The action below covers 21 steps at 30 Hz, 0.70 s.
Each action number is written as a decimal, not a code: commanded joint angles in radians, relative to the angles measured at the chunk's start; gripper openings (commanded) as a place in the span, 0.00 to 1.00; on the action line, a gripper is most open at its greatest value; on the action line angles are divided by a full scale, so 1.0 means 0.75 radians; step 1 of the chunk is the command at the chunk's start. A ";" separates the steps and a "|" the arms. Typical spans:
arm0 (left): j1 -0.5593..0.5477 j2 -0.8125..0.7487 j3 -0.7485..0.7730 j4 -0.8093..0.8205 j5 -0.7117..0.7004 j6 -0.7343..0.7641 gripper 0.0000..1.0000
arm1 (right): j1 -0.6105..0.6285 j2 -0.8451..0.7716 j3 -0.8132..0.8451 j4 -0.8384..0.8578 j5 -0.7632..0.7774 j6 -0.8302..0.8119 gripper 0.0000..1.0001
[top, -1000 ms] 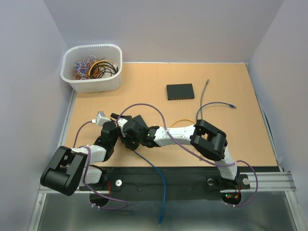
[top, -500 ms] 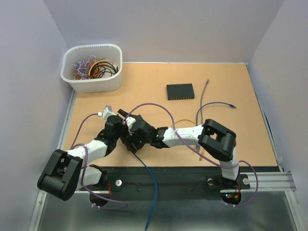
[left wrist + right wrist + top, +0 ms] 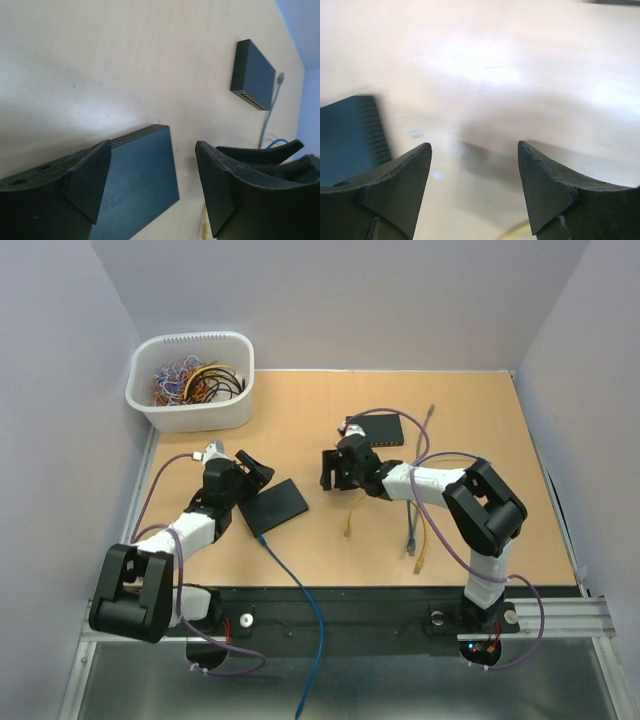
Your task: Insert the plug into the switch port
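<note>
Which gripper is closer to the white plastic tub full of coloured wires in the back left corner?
Left. The left gripper sits in front of the white plastic tub and slightly to its right. The right gripper is much further right, near the middle of the table.

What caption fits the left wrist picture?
Open left gripper above a dark switch on the tan table, second switch beyond.
</note>
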 commanded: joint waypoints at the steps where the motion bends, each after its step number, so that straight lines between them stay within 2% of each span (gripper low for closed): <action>1: 0.045 0.092 0.085 0.030 0.046 0.106 0.79 | 0.011 -0.007 -0.010 -0.043 0.054 0.104 0.75; 11: 0.139 0.342 0.212 0.053 0.060 0.174 0.79 | 0.011 -0.001 -0.022 -0.037 -0.107 0.143 0.73; 21: 0.145 0.389 0.196 0.077 0.089 0.174 0.79 | 0.011 -0.009 -0.044 0.014 -0.339 0.260 0.72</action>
